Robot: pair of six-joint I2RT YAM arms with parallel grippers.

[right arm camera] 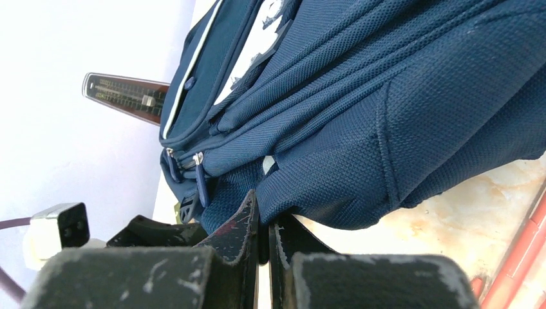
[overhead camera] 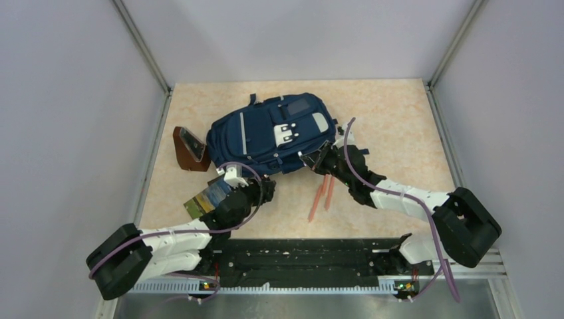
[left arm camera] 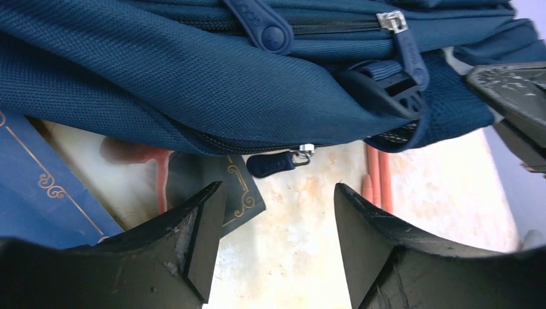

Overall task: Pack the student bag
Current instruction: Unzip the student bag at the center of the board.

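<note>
Student bag [overhead camera: 266, 133] lay patch-up toward the far middle of the table [overhead camera: 399, 119]. Left gripper [left arm camera: 277, 190] hovered at its near edge, fingers spread wide, a dark zip pull [left arm camera: 273, 164] dangling just ahead of the gap. Right gripper [right arm camera: 264, 209] sat at the bag's right corner, fingers pressed together against the fabric; whether cloth was caught between them, hard to tell. Three orange pencils [overhead camera: 321, 196] lay just beside.
</note>
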